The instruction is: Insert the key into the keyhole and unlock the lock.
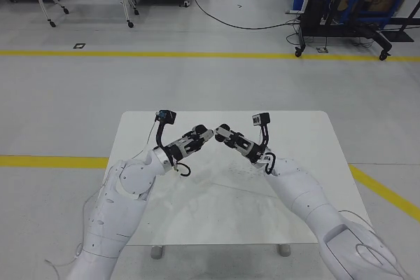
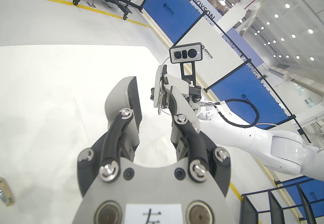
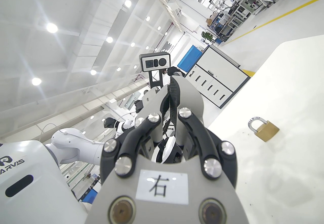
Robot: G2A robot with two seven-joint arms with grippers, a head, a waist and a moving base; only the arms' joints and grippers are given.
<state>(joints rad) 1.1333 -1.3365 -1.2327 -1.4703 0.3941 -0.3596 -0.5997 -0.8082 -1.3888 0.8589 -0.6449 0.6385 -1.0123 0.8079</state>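
Note:
My right gripper (image 2: 164, 83) is raised above the middle of the table and is shut on a small silver key (image 2: 160, 98), whose blade hangs out below the fingers. My left gripper (image 2: 152, 98) faces it with its jaws open, the key just beyond its fingertips and nothing between them. From above, the left gripper (image 1: 201, 131) and the right gripper (image 1: 221, 131) nearly meet tip to tip. A brass padlock (image 3: 265, 130) with a steel shackle lies flat on the white table (image 3: 291, 171), apart from both grippers. A brass piece (image 2: 3, 194) shows at the edge of the left wrist view.
The white table (image 1: 301, 140) has rounded corners and open floor around it. A yellow floor line (image 1: 196, 54) runs behind it, and a wheeled black rack (image 1: 343, 28) stands far back on the right.

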